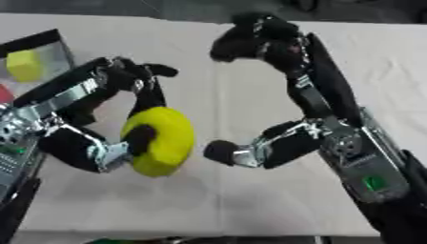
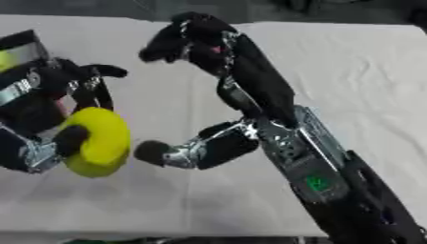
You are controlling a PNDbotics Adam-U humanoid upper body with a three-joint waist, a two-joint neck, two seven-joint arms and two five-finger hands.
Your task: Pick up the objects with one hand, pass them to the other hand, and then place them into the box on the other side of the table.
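Left of the table's (image 1: 217, 52) middle, your left hand (image 1: 116, 138) holds the yellow object (image 1: 163, 138): a rounded, thick piece with the thumb's dark tip on the side facing the camera. The thumb presses on that side and the fingers (image 1: 148, 86) curl down over the object's top and far side, so the hand is closed around it. The object is lifted clear of the table, with its shadow on the cloth beneath.

Just right of the object, your right hand (image 1: 288, 138) faces it with its thumb (image 1: 221, 151) pointing toward it, near but apart; a strip of table shows between them. Its fingers (image 1: 250, 35) reach up and away toward the table's far side, spread wide from the thumb and curled at the tips. This hand holds nothing.

Left of the object, at the table's edge, the box (image 1: 42, 40) stands with a dark rim and a grey inside. A yellow block (image 1: 25, 66) lies inside it, and a red item (image 1: 4, 93) shows just below that at the frame edge; what it is cannot be told.
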